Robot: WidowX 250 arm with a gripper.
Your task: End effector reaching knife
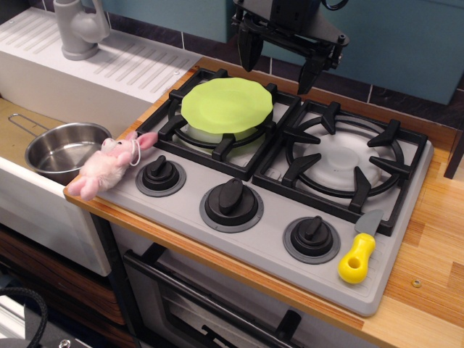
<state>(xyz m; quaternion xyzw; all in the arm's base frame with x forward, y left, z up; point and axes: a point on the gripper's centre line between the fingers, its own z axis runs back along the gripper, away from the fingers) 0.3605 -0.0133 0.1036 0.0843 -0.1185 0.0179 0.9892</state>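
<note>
The knife (359,254) has a chunky yellow handle and a short grey blade. It lies on the grey stove top at the front right, beside the rightmost knob. My black gripper (279,67) hangs at the top centre, above the back of the stove between the two burners. Its two fingers are spread apart and hold nothing. It is far from the knife, up and to the left of it.
A lime green plate (226,105) rests on the left burner. Three black knobs (232,201) line the stove front. A pink plush toy (109,163) lies at the stove's left edge. A steel pot (65,148) sits in the sink; a grey tap (76,29) stands behind.
</note>
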